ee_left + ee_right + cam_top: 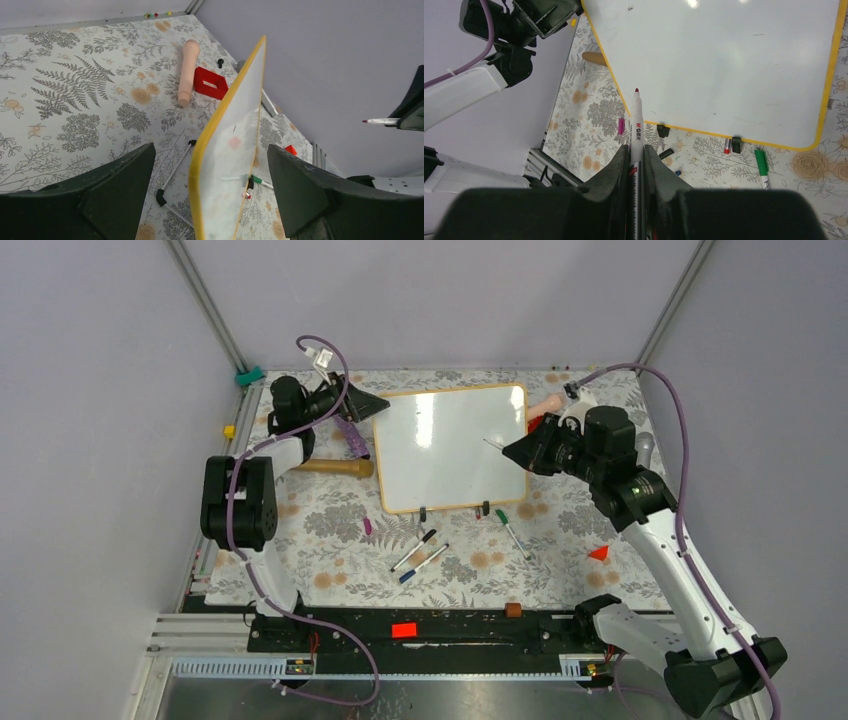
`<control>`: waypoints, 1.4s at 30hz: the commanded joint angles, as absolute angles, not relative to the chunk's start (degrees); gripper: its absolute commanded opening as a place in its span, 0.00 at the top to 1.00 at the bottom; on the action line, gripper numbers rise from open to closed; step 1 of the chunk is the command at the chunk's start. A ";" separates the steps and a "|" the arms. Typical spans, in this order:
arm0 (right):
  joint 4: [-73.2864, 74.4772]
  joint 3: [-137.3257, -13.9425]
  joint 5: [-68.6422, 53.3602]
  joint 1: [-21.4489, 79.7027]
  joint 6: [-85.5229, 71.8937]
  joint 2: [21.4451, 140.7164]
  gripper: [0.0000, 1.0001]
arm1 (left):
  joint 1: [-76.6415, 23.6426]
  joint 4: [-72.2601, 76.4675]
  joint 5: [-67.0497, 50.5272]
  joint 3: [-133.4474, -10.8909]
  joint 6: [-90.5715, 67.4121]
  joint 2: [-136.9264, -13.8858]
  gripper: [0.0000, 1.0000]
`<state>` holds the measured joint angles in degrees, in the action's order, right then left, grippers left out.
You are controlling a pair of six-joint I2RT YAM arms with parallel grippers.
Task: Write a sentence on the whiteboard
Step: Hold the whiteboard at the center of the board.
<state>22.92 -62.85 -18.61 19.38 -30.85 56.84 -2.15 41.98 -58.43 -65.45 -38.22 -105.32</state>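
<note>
The whiteboard (455,445) stands at a slant on the floral cloth, white with a thin orange-yellow frame and two black clips on its near edge. No sentence shows on it, only faint specks. My left gripper (375,405) is at the board's far-left corner; in the left wrist view the framed edge (206,165) runs between the wide-apart fingers (115,185) with gaps on both sides. My right gripper (520,452) hovers over the board's right side, shut on a red-tipped marker (637,125). The marker's tip points at the board (724,60) from above.
Loose markers lie in front of the board: a green one (513,531) and a black and a blue one (420,552). A wooden handle (335,467) and a purple object (354,437) lie left of the board. A pink pestle (187,70) and red block (210,83) sit right of it.
</note>
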 commanded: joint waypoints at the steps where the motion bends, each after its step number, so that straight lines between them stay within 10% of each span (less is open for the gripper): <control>1: 22.17 -66.56 -15.47 21.95 -29.19 59.36 1.00 | -0.60 69.18 -66.81 -67.54 -58.11 -110.88 0.17; 17: 23.35 -75.70 -9.31 30.38 -26.72 69.83 1.00 | -0.04 84.07 -68.35 -69.46 -73.95 -117.25 0.45; 25: 24.77 -80.68 -8.45 32.85 -25.25 74.53 1.00 | -0.11 84.09 -68.52 -67.23 -69.58 -115.26 0.36; 42: 24.00 -88.17 7.42 41.89 -24.36 83.68 1.00 | -0.37 84.33 -69.13 -67.32 -66.82 -115.87 0.61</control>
